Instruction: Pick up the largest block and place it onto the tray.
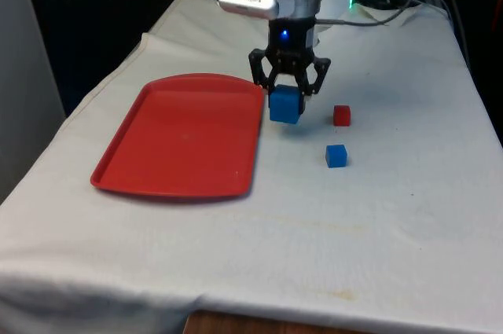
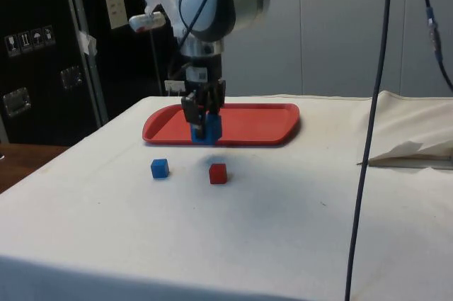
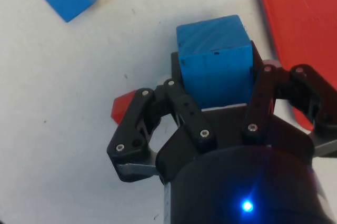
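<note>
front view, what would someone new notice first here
The eye lands on the gripper in mid-table, shut on the large blue block and holding it just beside the edge of the red tray. The tray lies bare on the white cloth toward the front view's left. A small red block and a small blue block sit apart on the cloth toward the front view's right.

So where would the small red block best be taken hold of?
Across two opposite flat sides of the small red block, coming straight down from above. It sits flat on the cloth, and the small blue block lies apart from it. The tool holds the large blue block.
</note>
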`<state>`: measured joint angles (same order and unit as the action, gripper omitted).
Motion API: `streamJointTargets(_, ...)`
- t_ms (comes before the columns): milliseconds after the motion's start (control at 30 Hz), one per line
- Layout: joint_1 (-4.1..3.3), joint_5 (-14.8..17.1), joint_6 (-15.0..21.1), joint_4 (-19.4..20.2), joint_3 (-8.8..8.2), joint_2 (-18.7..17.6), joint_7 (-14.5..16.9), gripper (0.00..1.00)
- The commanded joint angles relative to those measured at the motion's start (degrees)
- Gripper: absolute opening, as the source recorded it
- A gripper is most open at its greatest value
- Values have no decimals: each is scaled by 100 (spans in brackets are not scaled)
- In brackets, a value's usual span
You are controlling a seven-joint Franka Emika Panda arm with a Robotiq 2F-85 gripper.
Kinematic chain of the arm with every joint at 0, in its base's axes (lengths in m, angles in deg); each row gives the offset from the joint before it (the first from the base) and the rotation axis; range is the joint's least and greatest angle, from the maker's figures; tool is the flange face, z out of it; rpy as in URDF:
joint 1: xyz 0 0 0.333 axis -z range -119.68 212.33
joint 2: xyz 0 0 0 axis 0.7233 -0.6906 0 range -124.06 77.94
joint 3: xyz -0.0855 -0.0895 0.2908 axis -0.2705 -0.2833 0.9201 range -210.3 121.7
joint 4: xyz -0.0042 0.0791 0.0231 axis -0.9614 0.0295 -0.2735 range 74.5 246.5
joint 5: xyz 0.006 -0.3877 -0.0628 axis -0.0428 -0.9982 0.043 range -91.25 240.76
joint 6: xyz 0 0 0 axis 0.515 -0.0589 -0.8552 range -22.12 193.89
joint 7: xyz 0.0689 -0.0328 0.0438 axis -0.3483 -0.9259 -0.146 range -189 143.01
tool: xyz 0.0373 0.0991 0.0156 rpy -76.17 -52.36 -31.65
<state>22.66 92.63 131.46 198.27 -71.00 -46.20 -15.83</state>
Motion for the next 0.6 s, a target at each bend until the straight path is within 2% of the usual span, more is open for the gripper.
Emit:
streamJointTargets(0, 0, -11, -40, 0, -6, 46, 0, 0)
streamJointTargets(33, -57, -126, -126, 17, -92, 138, -80, 0)
streamJointTargets(233, -52, -229, -344, -17, -138, 418, -109, 0)
streamJointTargets(267, 0, -120, -292, -17, -63, 395, -17, 0)
streamJointTargets(300, -52, -252, -372, -23, -138, 458, -120, 0)
streamJointTargets(533, -17, -367, -625, -126, -206, 699, -97, 0)
streamJointTargets(567, 0, -281, -573, -109, -166, 699, -40, 0)
